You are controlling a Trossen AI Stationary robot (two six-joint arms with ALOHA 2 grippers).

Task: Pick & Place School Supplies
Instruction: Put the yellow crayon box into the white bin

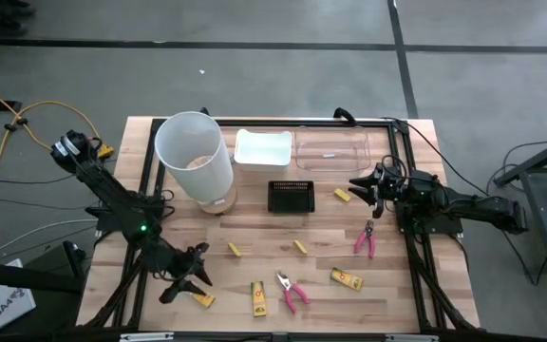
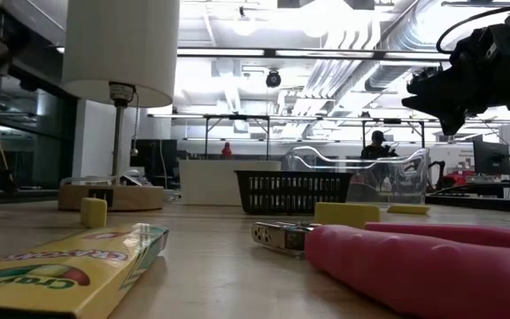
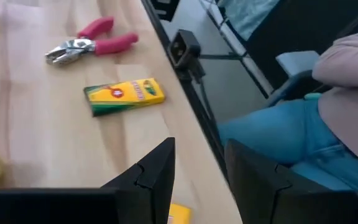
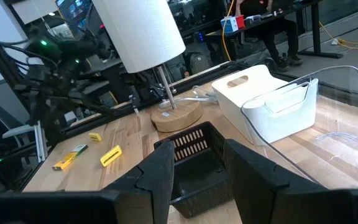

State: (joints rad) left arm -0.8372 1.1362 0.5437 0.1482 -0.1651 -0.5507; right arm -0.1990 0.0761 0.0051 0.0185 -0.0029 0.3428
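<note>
Nearest the front edge of the pale wooden table (image 1: pixel 254 237), three flat yellow crayon packets with dark print are lying: one (image 1: pixel 202 298) just beside the left gripper (image 1: pixel 187 277), one (image 1: pixel 258 298) with its long axis running front to back, and one (image 1: pixel 347 278) lying slantwise across the table. The left gripper is hovering near the front left, its two dark fingers (image 3: pixel 148 180) standing partly apart and holding nothing.

Between the middle and right packets a pink-handled metal plier tool (image 1: pixel 292 291) is lying diagonally, its metal nose pointing toward the back left and its handles toward the front right. A second pink-handled plier tool (image 1: pixel 366 238) is lying farther back on the right, its long axis nearly front to back, with its handles toward the front.

Three tiny plain yellow blocks are resting at mid-table: one (image 1: pixel 235 250) left of centre, one (image 1: pixel 300 247) near centre, and one (image 1: pixel 342 195) farther back, just beside the right gripper (image 1: pixel 365 188). That gripper is hanging above the table, fingers (image 4: pixel 157 171) partly parted and empty.

Behind them, a small black slatted rectangular tray (image 1: pixel 290 196) is sitting at centre. A tall white cylindrical lamp on a round wooden base (image 1: pixel 196 157) is standing at the back left, a white rectangular tub (image 1: pixel 262 149) beside it, and a clear plastic tub (image 1: pixel 331 150) at the back right.
</note>
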